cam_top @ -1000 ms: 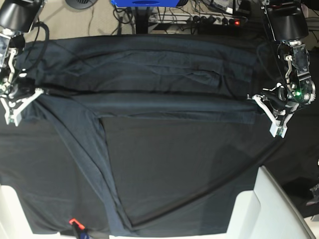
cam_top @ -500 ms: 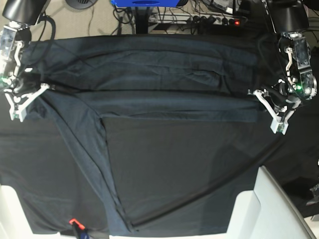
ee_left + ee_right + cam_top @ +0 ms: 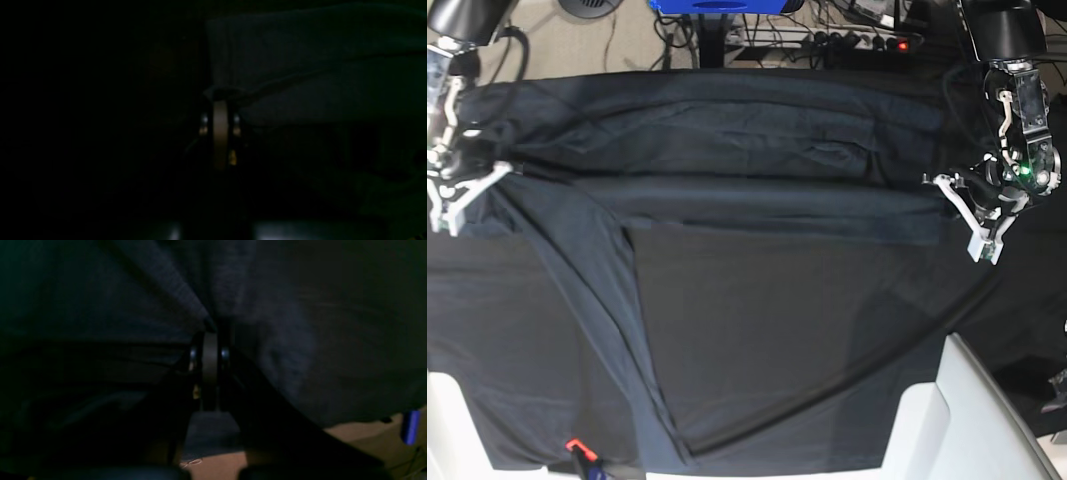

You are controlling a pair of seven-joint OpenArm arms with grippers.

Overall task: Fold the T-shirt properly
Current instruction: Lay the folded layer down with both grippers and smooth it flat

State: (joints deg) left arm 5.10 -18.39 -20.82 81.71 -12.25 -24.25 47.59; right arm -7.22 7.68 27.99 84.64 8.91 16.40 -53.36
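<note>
The dark slate-grey T-shirt (image 3: 757, 200) lies spread across the table as a wide band, stretched between my two grippers. One long sleeve (image 3: 597, 300) runs diagonally toward the front edge. At the right of the base view, my left gripper (image 3: 939, 188) is shut on the shirt's edge; its wrist view shows the closed fingertips (image 3: 220, 100) pinching a fabric fold (image 3: 300, 76). At the left, my right gripper (image 3: 499, 172) is shut on the opposite edge, and cloth (image 3: 283, 340) bunches at its closed tips (image 3: 213, 327).
The black tablecloth (image 3: 487, 340) covers the table under the shirt. White blocks stand at the front left (image 3: 447, 420) and front right (image 3: 957, 410) corners. A small red item (image 3: 574, 444) sits at the front edge. Cables and a power strip (image 3: 857, 40) lie on the floor behind.
Both grippers have moved a little toward the far side of the table, still shut on the shirt. The held fold has shifted the same way with them.
</note>
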